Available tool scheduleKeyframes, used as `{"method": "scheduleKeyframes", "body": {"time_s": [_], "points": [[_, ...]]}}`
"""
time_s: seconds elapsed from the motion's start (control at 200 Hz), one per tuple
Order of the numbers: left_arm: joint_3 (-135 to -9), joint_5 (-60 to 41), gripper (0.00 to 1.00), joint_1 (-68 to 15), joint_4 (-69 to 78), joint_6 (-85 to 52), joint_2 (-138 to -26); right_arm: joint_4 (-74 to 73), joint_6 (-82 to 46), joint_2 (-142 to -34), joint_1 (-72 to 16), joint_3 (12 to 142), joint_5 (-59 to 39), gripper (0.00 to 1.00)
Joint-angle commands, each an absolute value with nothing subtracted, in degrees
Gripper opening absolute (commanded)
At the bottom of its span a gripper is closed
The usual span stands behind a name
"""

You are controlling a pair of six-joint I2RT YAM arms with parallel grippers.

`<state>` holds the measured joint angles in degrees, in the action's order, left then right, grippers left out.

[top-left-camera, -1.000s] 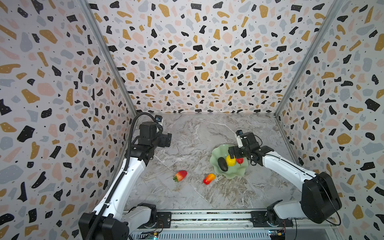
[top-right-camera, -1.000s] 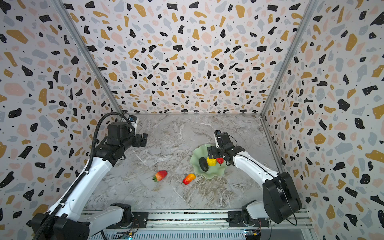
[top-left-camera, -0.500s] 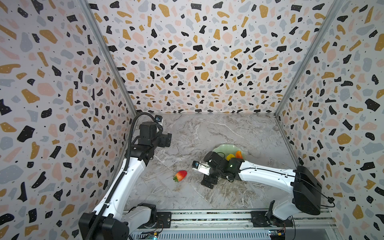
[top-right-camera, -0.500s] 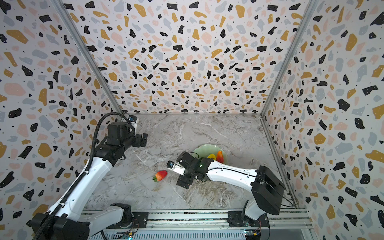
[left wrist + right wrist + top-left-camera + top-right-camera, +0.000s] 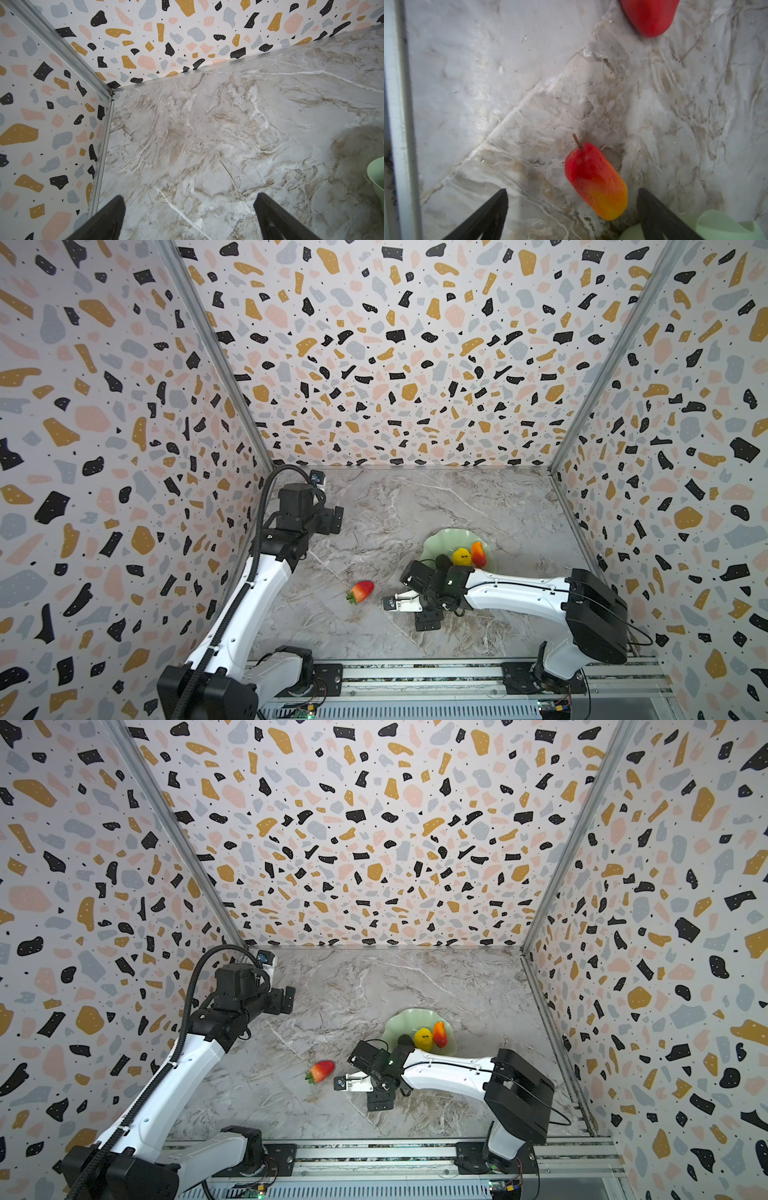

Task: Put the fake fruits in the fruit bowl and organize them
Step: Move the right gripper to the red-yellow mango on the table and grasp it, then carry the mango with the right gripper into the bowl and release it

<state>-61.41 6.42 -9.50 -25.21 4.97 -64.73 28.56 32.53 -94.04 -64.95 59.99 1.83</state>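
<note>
The pale green fruit bowl stands right of centre. It holds a bumpy yellow fruit, a red-orange oval and a dark fruit half hidden by my right arm. The strawberry lies on the table to the bowl's front left. My right gripper points down, open, over a second red-orange oval, which lies between the fingers, untouched, and is hidden in both top views. My left gripper hangs open and empty at the back left.
Terrazzo walls close off the left, back and right. A metal rail runs along the front edge, and its pale strip shows close to my right gripper. The bowl's rim sits right beside my right gripper, and another part of the rim shows in the left wrist view.
My right arm has swung from above the bowl to the table at its front left, leaving a red-orange oval in the bowl, and now stands over the other oval. The left arm has not moved.
</note>
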Motion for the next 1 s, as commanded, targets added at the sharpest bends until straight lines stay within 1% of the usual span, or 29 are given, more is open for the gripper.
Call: {"method": "scheduleKeyframes", "body": {"time_s": [0.0, 0.225, 0.37, 0.531, 0.601, 0.661, 0.706, 0.726, 0.841, 0.936, 0.996], "points": [[-60.53, 5.95, 0.99, -9.62, -23.36, 5.61, -64.23, 27.99, 33.68, -94.38, -65.22, 61.35, 3.86, 0.95], [-60.40, 5.98, 1.00, -9.65, -23.42, 5.77, -64.07, 25.76, 32.08, -96.97, -65.26, 62.33, 5.10, 0.87], [-60.41, 5.98, 1.00, -9.59, -23.36, 5.80, -63.95, 25.74, 31.60, -99.31, -65.22, 63.44, 4.76, 0.79], [-60.38, 6.06, 1.00, -9.59, -23.37, 5.80, -63.64, 26.19, 31.21, -101.26, -65.26, 64.40, 4.75, 0.65], [-60.28, 6.06, 1.00, -9.58, -23.32, 5.81, -63.54, 26.51, 31.11, -101.67, -65.25, 64.84, 4.81, 0.57], [-60.29, 6.06, 0.99, -9.62, -23.29, 5.89, -63.54, 26.82, 30.94, -101.88, -65.25, 65.27, 4.86, 0.49], [-60.29, 6.06, 0.99, -9.63, -23.31, 5.81, -63.54, 27.33, 30.76, -102.06, -65.29, 65.89, 5.07, 0.39], [-60.29, 6.06, 1.00, -9.63, -23.37, 5.85, -63.54, 27.61, 30.65, -102.12, -65.28, 66.25, 5.10, 0.36], [-60.29, 6.06, 1.00, -9.62, -23.32, 5.95, -63.46, 28.86, 29.91, -101.66, -65.26, 68.38, 3.99, 0.29], [-60.29, 6.15, 1.00, -9.61, -23.30, 5.94, -63.44, 29.74, 29.39, -100.46, -65.22, 69.96, 4.21, 0.20], [-60.29, 6.15, 0.99, -9.61, -23.36, 5.89, -63.46, 29.84, 28.69, -99.28, -65.06, 71.04, 4.51, 0.12]]}}
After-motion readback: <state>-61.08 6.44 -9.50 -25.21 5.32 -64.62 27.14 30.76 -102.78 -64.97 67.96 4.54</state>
